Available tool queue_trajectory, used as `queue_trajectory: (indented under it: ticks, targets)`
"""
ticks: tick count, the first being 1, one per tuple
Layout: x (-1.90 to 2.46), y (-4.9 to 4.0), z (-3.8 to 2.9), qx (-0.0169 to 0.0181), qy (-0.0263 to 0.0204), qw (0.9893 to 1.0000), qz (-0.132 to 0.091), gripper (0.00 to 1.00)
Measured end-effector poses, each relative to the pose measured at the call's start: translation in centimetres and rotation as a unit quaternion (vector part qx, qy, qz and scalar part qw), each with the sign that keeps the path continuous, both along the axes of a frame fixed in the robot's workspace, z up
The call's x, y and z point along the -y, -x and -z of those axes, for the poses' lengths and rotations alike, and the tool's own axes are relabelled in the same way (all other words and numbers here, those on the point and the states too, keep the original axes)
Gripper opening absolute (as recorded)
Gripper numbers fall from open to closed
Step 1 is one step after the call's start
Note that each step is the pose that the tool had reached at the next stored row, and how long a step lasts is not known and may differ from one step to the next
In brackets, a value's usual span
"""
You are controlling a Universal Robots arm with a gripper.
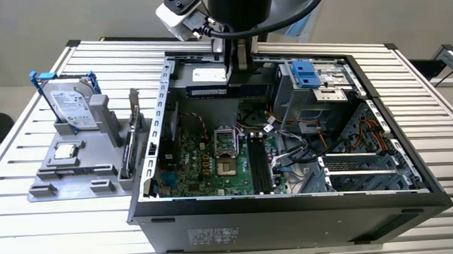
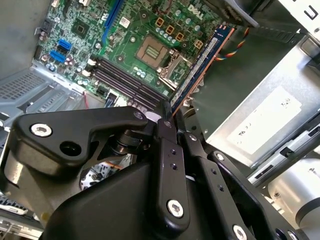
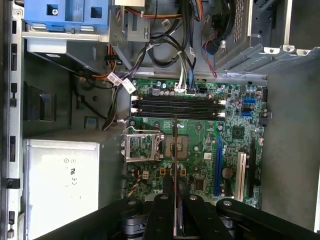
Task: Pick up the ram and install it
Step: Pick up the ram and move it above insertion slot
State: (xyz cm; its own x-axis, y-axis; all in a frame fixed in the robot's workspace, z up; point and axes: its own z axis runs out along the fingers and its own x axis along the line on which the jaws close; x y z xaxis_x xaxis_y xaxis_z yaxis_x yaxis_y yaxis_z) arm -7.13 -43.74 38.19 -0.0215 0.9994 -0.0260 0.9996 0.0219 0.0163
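Observation:
My gripper [image 1: 239, 67] hangs over the far part of the open computer case [image 1: 289, 201], shut on the ram [image 2: 200, 60]. The ram is a slim dark blue stick with dark chips, and it reaches out from between the black fingers [image 2: 167, 150]. In the first wrist view I see the ram [image 3: 174, 150] edge-on as a thin line above the motherboard [image 3: 200, 145], over the processor socket [image 3: 177, 147]. The dark memory slots [image 3: 177, 106] lie just beyond it, apart from the stick. In the second wrist view those slots [image 2: 130, 82] stand bare.
A silver power supply [image 3: 60, 180] sits beside the board. Cable bundles [image 1: 303, 141] and a blue drive cage [image 1: 306, 73] fill the case's far right. On the exterior view's left, a grey holder [image 1: 77, 177] carries a hard drive [image 1: 71, 107] and an upright card [image 1: 132, 136].

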Motion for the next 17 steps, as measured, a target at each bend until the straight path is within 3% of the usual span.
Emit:
queue_trajectory:
  ticks: [12, 17]
  targets:
    - [0.00, -0.07, 0.00, 0.0000, 0.0000, 1.0000, 0.000, 0.00]
    - [0.00, -0.07, 0.00, 0.0000, 0.0000, 0.9999, 0.014, 0.00]
